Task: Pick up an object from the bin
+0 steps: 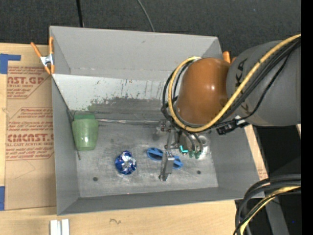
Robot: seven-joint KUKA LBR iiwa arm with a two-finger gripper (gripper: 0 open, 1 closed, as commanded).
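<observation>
Camera view looks down on the gripper (166,170), which is low in the bin (122,53), with its tip at the floor or very close to it. A small blue thing (155,154) lies right at the gripper: one part of it shows just to the left of the tip and another part just to the right, so the gripper stands across its middle. Whether the gripper is open or closed I cannot tell, because it appears as one narrow dark shape, and I cannot say that the blue thing is gripped.

Farther left of the gripper lies a blue and white ball (126,163), apart from it. A green cup (85,132) lies on its side well away at the left wall. Close on the right, partly under the arm, there is a white and green thing (198,151) (its kind I cannot make out).

My judgement is that the approach is done and the descent is done or nearly done. What is left is a sure grip on the blue thing and the lift out of the bin; nothing is raised from the floor yet.
</observation>
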